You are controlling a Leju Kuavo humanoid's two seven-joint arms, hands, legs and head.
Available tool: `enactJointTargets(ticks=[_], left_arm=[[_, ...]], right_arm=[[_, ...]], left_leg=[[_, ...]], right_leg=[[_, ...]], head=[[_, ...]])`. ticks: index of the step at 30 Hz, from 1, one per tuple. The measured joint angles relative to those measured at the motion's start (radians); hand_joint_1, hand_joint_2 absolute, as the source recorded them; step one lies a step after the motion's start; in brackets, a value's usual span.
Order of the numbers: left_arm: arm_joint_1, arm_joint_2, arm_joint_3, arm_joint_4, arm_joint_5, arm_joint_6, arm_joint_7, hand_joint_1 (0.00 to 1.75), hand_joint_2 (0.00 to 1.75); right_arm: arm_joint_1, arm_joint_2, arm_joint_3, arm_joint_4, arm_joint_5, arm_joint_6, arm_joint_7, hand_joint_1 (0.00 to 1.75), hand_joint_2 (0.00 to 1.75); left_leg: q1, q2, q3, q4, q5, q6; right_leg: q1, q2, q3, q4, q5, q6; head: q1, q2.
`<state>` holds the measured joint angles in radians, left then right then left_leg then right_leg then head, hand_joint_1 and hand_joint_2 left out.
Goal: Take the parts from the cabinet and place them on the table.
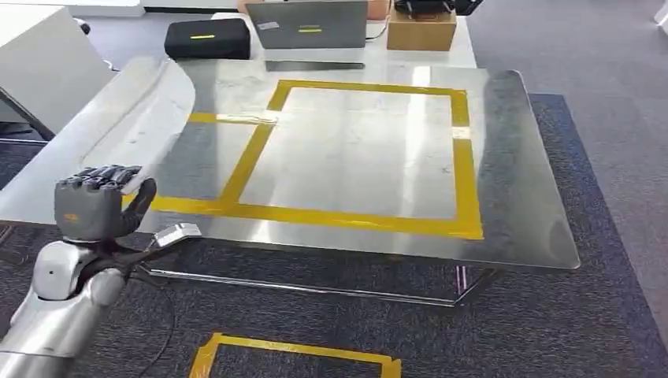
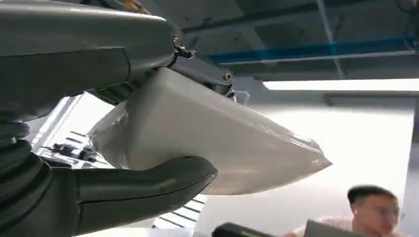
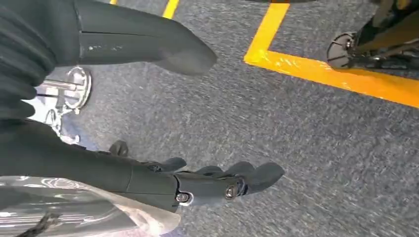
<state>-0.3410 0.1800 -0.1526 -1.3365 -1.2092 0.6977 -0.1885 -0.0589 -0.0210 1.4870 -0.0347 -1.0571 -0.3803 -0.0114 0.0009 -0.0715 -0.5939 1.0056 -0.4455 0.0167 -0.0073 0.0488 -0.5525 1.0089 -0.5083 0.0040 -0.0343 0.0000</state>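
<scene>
A large pale curved panel part [image 1: 118, 134] juts over the left edge of the shiny metal table [image 1: 512, 181]. My left hand [image 1: 98, 206] grips the panel at its near end, fingers curled over the top and thumb beneath. The left wrist view shows the same part [image 2: 207, 143], wrapped in clear film, clamped between the thumb [image 2: 143, 187] and the fingers above. My right hand [image 3: 59, 158] hangs over grey carpet with the thumb and fingers [image 3: 217, 185] spread apart and nothing between them.
A yellow tape rectangle [image 1: 465, 157] marks the tabletop. Beyond the far edge sit a black case [image 1: 207, 38], a laptop [image 1: 307, 27] and a cardboard box [image 1: 421, 30]. Yellow tape [image 1: 291, 350] lies on the carpet below. A person [image 2: 370, 207] sits nearby.
</scene>
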Motion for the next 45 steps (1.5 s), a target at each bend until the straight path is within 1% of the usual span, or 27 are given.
enactJointTargets(ticks=[3, 6, 10, 16, 19, 21, 28, 29, 33, 34, 38, 42, 45], left_arm=[[-0.046, 0.014, -0.026, 0.096, -0.003, 0.001, 0.003, 1.75, 1.75], [-0.079, 0.024, -0.054, 0.17, -0.015, 0.001, 0.02, 1.75, 1.75], [-0.146, 0.037, -0.12, 0.302, -0.051, 0.001, 0.049, 1.75, 1.75], [-0.236, 0.034, -0.213, 0.478, -0.099, 0.001, 0.082, 1.75, 1.75], [-0.273, 0.024, -0.262, 0.575, -0.116, -0.004, 0.118, 1.75, 1.75], [-0.3, 0.02, -0.291, 0.637, -0.12, -0.02, 0.138, 1.75, 1.75], [-0.336, 0.018, -0.339, 0.739, -0.132, -0.039, 0.152, 1.75, 1.75], [-0.337, 0.018, -0.342, 0.744, -0.134, -0.043, 0.155, 0.0, 1.75], [-0.345, 0.016, -0.363, 0.771, -0.142, -0.055, 0.182, 0.0, 1.75], [-0.345, 0.016, -0.365, 0.774, -0.142, -0.055, 0.189, 0.0, 0.0], [-0.346, 0.013, -0.371, 0.786, -0.126, -0.044, 0.206, 0.0, 0.0], [-0.348, 0.013, -0.373, 0.786, -0.109, -0.027, 0.206, 0.0, 0.0], [-0.343, 0.013, -0.366, 0.775, -0.063, -0.009, 0.192, 0.0, 0.0]], right_arm=[[-0.003, -0.007, 0.01, -0.016, 0.005, -0.001, 0.003, 0.0, 1.75], [-0.002, -0.011, 0.015, -0.026, 0.007, -0.001, 0.005, 0.0, 1.75], [-0.006, -0.019, 0.021, -0.039, 0.014, 0.0, 0.008, 0.0, 1.75], [-0.006, -0.023, 0.032, -0.055, 0.022, 0.0, 0.01, 0.0, 1.75], [-0.007, -0.023, 0.035, -0.063, 0.024, 0.0, 0.01, 0.0, 1.75], [-0.007, -0.023, 0.037, -0.066, 0.024, -0.001, 0.01, 0.0, 1.75], [-0.006, -0.023, 0.04, -0.072, 0.023, -0.003, 0.011, 0.0, 1.75], [-0.006, -0.023, 0.04, -0.072, 0.023, -0.003, 0.011, 0.0, 0.0], [-0.006, -0.023, 0.04, -0.073, 0.023, -0.003, 0.011, 0.0, 0.0], [-0.006, -0.023, 0.04, -0.073, 0.023, -0.004, 0.011, 0.0, 0.0], [-0.007, -0.023, 0.04, -0.074, 0.023, -0.006, 0.008, 0.0, 0.0], [-0.007, -0.024, 0.04, -0.076, 0.022, -0.006, 0.008, 0.0, 0.0], [-0.006, -0.024, 0.04, -0.077, 0.018, -0.006, 0.006, 0.0, 0.0]], left_leg=[[0.0, 0.002, 0.0, 0.0, -0.002, -0.005], [-0.001, 0.002, 0.0, 0.0, -0.002, -0.005], [-0.002, 0.001, -0.001, 0.0, -0.002, -0.005], [-0.002, 0.002, -0.003, 0.002, -0.002, -0.005], [-0.003, 0.002, -0.003, 0.002, -0.002, -0.005], [-0.003, 0.002, -0.003, 0.002, -0.002, -0.005], [-0.003, 0.002, -0.003, 0.002, -0.003, -0.005], [-0.003, 0.002, -0.003, 0.002, -0.003, -0.005], [-0.003, 0.002, -0.003, 0.002, -0.003, -0.005], [-0.003, 0.002, -0.003, 0.002, -0.003, -0.005], [-0.003, 0.002, -0.003, 0.002, -0.003, -0.005], [-0.003, 0.002, -0.003, 0.002, -0.003, -0.005], [-0.003, 0.002, -0.003, 0.002, -0.003, -0.005]], right_leg=[[0.0, 0.003, 0.0, 0.0, 0.0, 0.0], [-0.002, 0.002, 0.0, -0.003, 0.0, 0.001], [-0.003, 0.002, 0.001, -0.004, 0.0, 0.001], [-0.004, 0.001, 0.001, -0.006, 0.001, 0.003], [-0.004, 0.002, 0.001, -0.006, 0.001, 0.004], [-0.004, 0.002, 0.001, -0.006, 0.001, 0.004], [-0.004, 0.002, 0.001, -0.006, 0.001, 0.004], [-0.004, 0.002, 0.001, -0.006, 0.001, 0.004], [-0.004, 0.002, 0.001, -0.006, 0.001, 0.004], [-0.004, 0.002, 0.001, -0.006, 0.001, 0.004], [-0.004, 0.002, 0.001, -0.006, 0.001, 0.004], [-0.004, 0.002, 0.001, -0.006, 0.001, 0.004], [-0.004, 0.002, 0.001, -0.006, 0.001, 0.004]], head=[[0.0, 0.0], [0.0, 0.0], [0.0, 0.0], [0.0, 0.0], [0.0, 0.0], [0.0, 0.0], [0.0, 0.0], [0.0, 0.0], [0.0, 0.0], [0.0, 0.0], [0.0, 0.0], [0.0, 0.0], [0.0, 0.0]])
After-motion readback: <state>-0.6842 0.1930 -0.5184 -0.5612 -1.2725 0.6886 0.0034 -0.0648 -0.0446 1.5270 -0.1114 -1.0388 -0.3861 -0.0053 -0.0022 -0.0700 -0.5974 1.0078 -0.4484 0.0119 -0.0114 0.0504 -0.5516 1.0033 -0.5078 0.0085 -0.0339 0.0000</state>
